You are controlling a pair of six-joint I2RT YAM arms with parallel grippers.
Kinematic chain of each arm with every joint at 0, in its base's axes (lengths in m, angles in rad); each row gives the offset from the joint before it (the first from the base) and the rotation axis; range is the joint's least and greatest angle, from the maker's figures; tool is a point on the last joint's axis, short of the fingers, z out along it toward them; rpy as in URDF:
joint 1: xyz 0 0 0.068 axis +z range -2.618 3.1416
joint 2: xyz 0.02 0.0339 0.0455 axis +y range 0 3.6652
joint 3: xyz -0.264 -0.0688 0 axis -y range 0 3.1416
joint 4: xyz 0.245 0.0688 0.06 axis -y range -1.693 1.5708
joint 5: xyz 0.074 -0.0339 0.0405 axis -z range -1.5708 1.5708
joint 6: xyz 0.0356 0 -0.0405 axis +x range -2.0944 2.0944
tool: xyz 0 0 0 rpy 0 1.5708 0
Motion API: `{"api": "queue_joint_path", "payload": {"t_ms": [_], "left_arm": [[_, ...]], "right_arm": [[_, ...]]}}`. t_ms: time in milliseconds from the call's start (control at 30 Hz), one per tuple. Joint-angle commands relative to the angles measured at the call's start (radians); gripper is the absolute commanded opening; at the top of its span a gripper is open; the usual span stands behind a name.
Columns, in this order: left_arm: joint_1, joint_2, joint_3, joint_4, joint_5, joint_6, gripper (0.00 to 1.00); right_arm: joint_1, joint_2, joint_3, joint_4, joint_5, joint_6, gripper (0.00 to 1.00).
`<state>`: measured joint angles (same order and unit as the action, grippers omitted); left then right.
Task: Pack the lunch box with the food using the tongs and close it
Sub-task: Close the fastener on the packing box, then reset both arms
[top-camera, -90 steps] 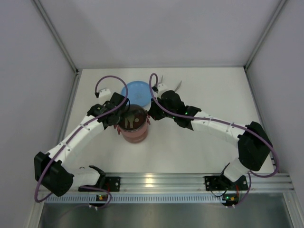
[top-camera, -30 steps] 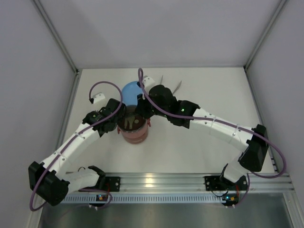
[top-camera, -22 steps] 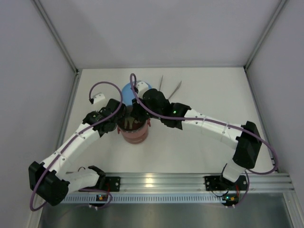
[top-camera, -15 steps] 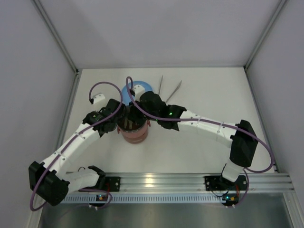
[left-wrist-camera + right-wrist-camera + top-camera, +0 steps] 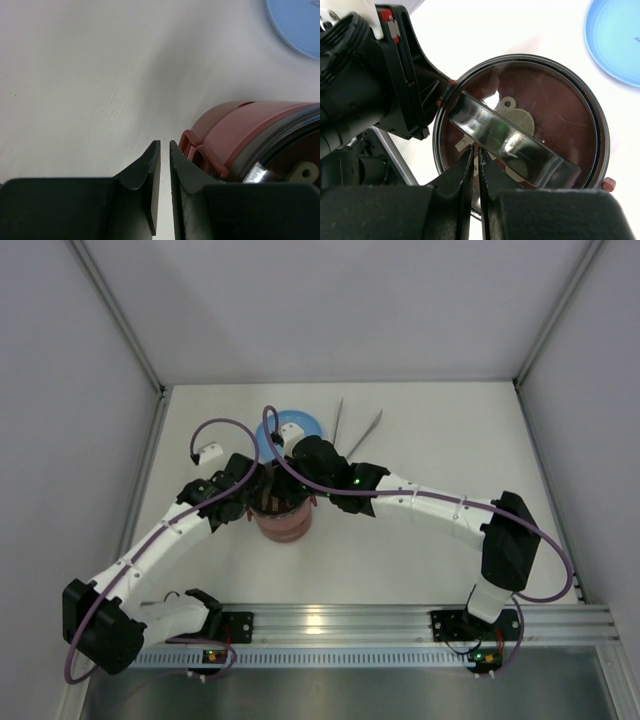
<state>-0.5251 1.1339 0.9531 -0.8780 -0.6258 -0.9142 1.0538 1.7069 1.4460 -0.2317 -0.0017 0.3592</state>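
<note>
The lunch box (image 5: 285,525) stands stacked at the table's middle, dusty red, with a dark lid (image 5: 555,110) and a glossy arched handle (image 5: 510,142) on top. My left gripper (image 5: 161,145) is shut, nothing between its fingers, low at the box's left side next to a red clasp (image 5: 200,155). From above, my right gripper (image 5: 476,152) hangs shut over the lid, its tips at the handle's near edge. The silver tongs (image 5: 339,420) lie on the table behind the box. The food is out of view.
A flat light-blue plate (image 5: 295,427) lies just behind the lunch box, partly under the right arm's cable. White walls close the table on the left, back and right. The arms' bases sit on the rail (image 5: 330,620) at the near edge.
My right arm has swung left from the plate's side to over the lunch box lid, uncovering the tongs. Its jaws have stayed shut. The left arm has barely moved.
</note>
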Motion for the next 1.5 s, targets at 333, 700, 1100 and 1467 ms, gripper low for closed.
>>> {"api": "queue_joint_path", "payload": {"t_ms": [333,700,1100,1467], "left_arm": [[0.005,-0.045,0.030,-0.002,-0.025,-0.009,0.18],[0.007,-0.086,0.070,-0.084,-0.083,-0.025,0.18],[0.007,-0.177,0.183,-0.087,-0.034,0.087,0.23],[0.008,-0.240,0.311,-0.065,0.100,0.307,0.99]], "right_arm": [[0.012,-0.021,0.024,-0.010,0.008,-0.009,0.06],[0.023,-0.079,0.007,-0.047,-0.037,-0.003,0.06],[0.011,-0.376,-0.162,-0.095,0.100,0.027,0.11],[-0.012,-0.835,-0.374,-0.293,0.518,0.102,0.88]]}}
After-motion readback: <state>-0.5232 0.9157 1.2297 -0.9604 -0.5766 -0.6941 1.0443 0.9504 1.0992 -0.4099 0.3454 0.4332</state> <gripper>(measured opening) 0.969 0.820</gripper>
